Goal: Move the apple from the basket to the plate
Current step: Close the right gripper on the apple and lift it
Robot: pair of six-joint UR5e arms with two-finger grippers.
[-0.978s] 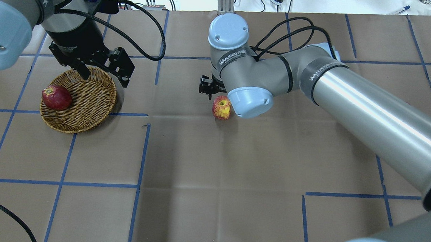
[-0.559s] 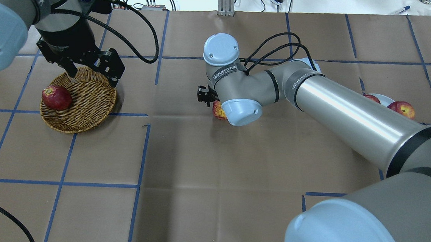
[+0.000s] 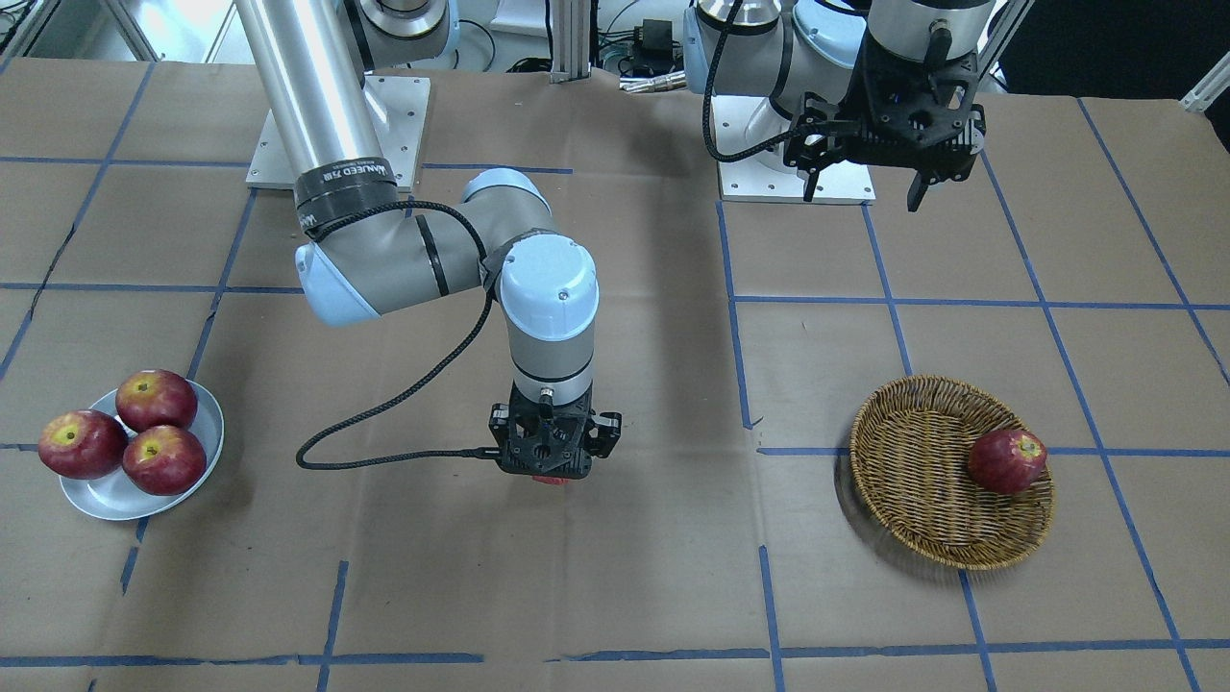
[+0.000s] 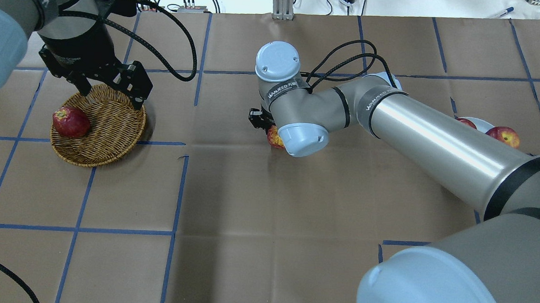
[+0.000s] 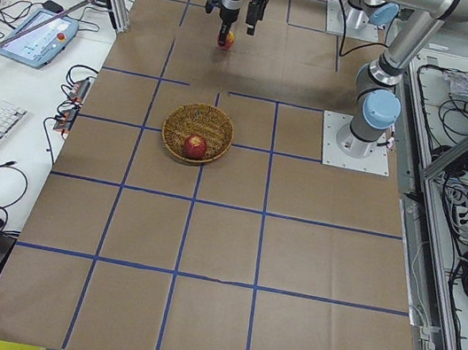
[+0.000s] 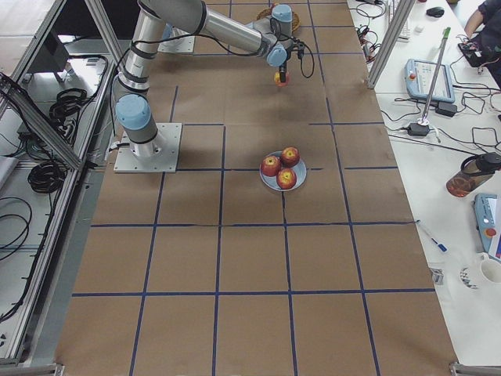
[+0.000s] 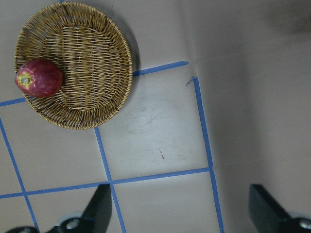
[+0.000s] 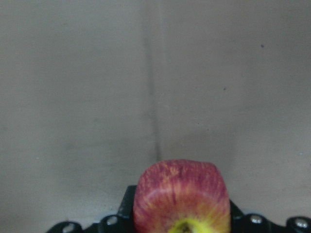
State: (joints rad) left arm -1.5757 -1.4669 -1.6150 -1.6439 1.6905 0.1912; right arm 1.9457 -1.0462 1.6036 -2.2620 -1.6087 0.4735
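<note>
The yellow-streaked apple (image 8: 181, 199) sits between the jaws of my right gripper (image 3: 553, 469) at the table's middle. The gripper is shut on it. Only slivers of the apple show in the front view (image 3: 551, 479) and the overhead view (image 4: 274, 139). The wicker basket (image 4: 110, 126) stands at the left and holds one dark red apple (image 4: 71, 122). My left gripper (image 4: 111, 95) hangs open and empty above the basket's far rim. The white plate (image 3: 106, 495) carries three red apples at the other end.
The table is covered in brown paper with blue tape lines. My right arm's long silver link (image 4: 432, 144) stretches over the table between the apple and the plate (image 4: 481, 122). The left wrist view shows the basket (image 7: 82, 63) far below.
My right arm swung and came down over the streaked apple, which now shows only partly under the wrist. My left gripper drifted slightly left over the basket's rim.
</note>
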